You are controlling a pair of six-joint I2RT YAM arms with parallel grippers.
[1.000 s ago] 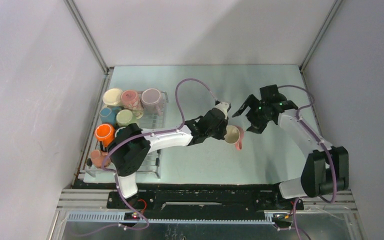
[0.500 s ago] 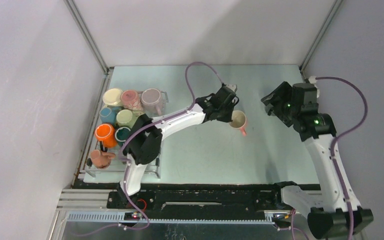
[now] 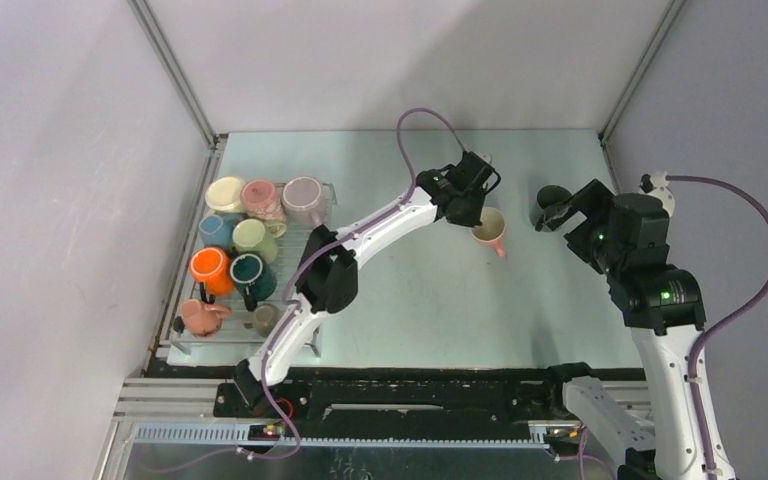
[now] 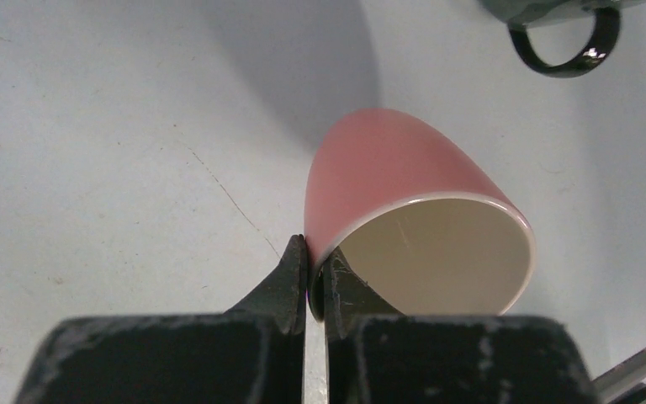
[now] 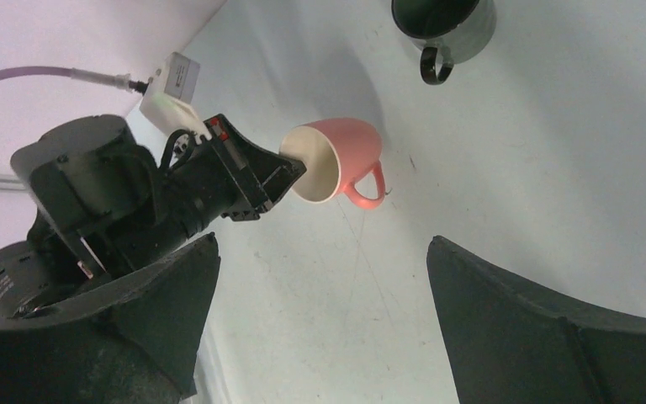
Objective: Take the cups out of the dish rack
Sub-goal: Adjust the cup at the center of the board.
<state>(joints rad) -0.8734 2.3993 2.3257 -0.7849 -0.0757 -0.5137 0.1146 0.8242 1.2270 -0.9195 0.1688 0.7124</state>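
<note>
The left gripper [image 4: 309, 282] has its jaws closed right down on the rim of the pink mug [image 4: 404, 181], one finger inside the cream interior and one outside, so only the thin wall is between them. The mug juts forward from those jaws with its long axis tipped and its mouth turned back toward the wrist. From the right wrist view its handle [image 5: 367, 183] hangs on the underside. Whether its base touches the table [image 3: 410, 300] cannot be told. The right gripper [image 5: 318, 248] is spread wide and holds nothing. The pink mug lies straight ahead between its fingers but well apart, and a dark mug [image 5: 443, 25] stands farther ahead. The left arm is clearly the nearer, so setting down or handing over probably falls to it. The dish rack [image 3: 210, 343], with the other mugs [image 3: 208, 268], lies well to the left of the left jaws.
</note>
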